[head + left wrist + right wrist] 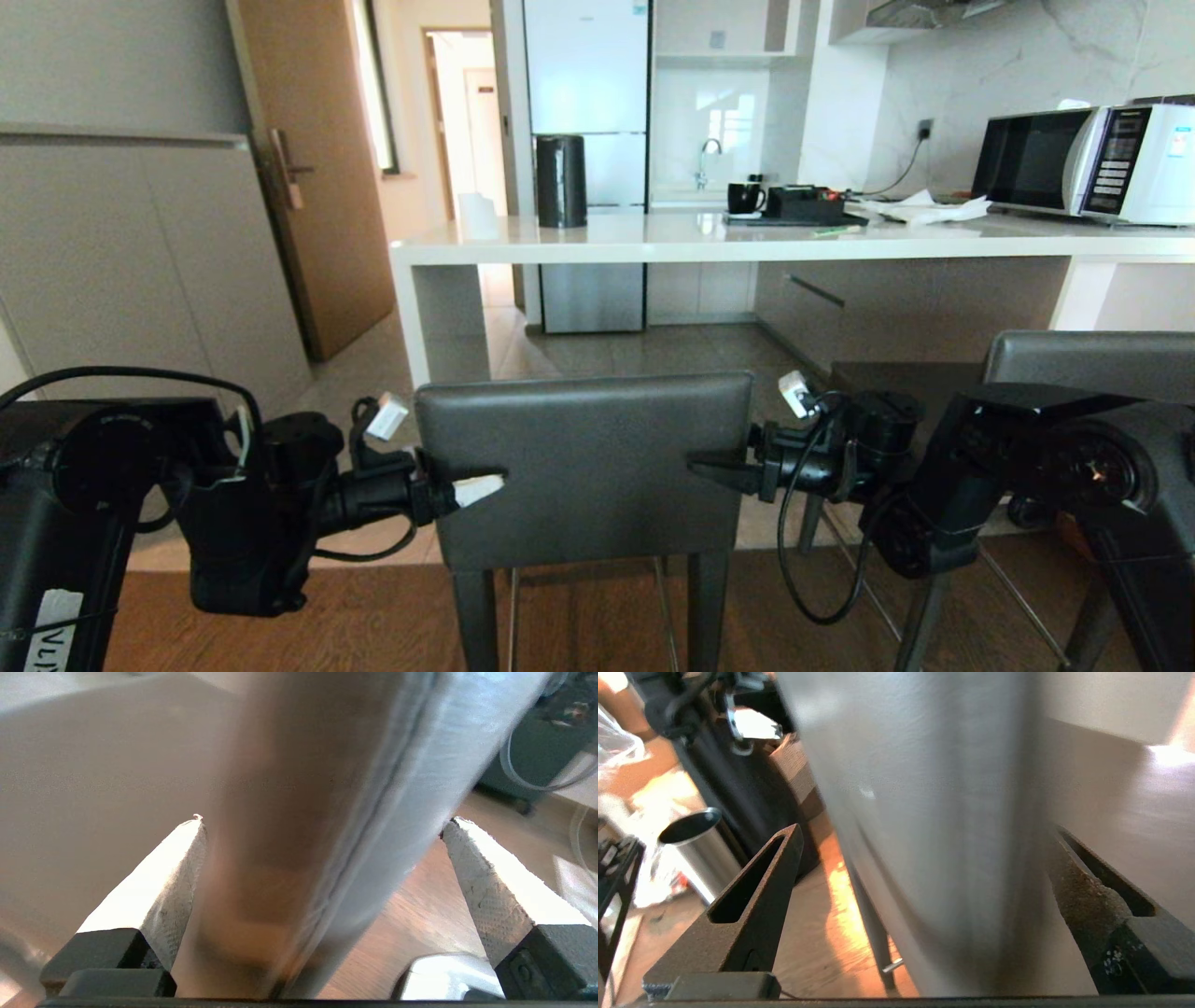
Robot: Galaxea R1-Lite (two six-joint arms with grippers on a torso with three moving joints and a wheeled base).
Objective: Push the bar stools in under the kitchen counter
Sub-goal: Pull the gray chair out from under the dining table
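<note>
Head view: from behind and above, facing forward across the nearer bar stool [583, 467] toward the kitchen counter [747, 245]. Wrist views: very close, each aimed inward along open fingers at an opposite backrest edge [327, 812] [924, 812]. Shared by all three: that backrest.

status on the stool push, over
Left gripper and right gripper open, straddling near stool's backrest edges. Stool short of kitchen counter. Second stool right. Path open.
</note>
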